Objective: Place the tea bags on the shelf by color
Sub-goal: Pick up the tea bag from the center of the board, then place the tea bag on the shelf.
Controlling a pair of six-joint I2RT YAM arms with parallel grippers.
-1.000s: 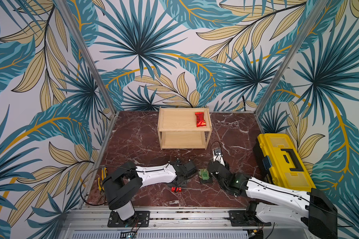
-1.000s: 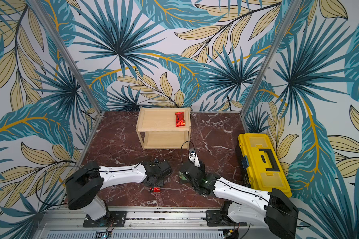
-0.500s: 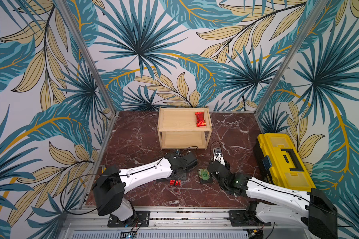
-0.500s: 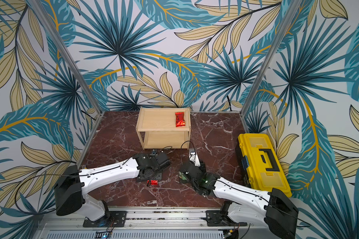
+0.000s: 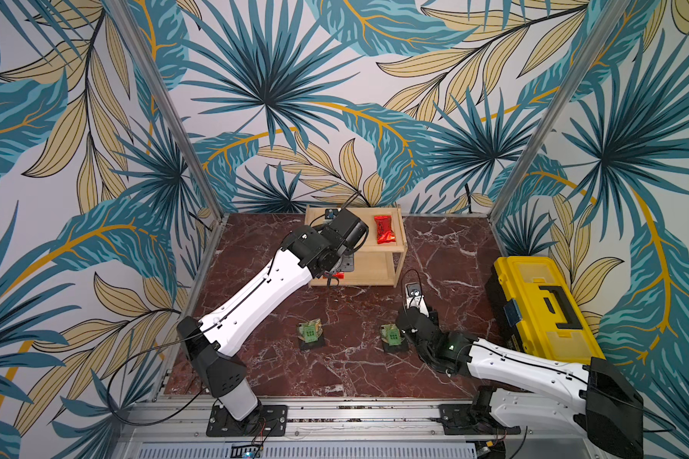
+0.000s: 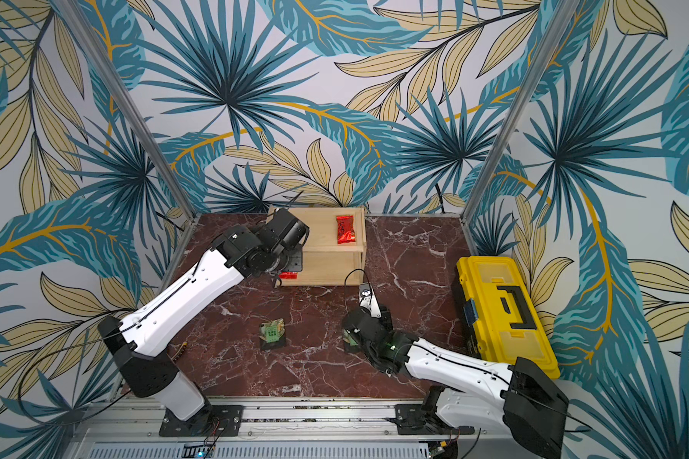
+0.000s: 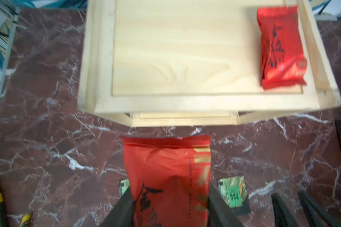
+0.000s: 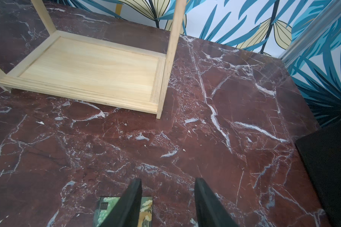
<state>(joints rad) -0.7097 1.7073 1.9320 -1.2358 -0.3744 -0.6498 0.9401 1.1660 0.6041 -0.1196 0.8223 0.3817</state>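
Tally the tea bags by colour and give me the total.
Red tea bags: 2, one on the shelf, one in the left pincer
Green tea bags: 2, both on the table
Total: 4

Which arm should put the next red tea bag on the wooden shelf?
Left. The left gripper holds a shiny red foil packet near the light-wood shelf; the right gripper sits open, low by a green-and-gold packet.

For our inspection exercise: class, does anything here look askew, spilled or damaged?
Nothing stands out. One red tea bag lies atop the shelf, two green tea bags sit on the marble; nothing spilled or torn.
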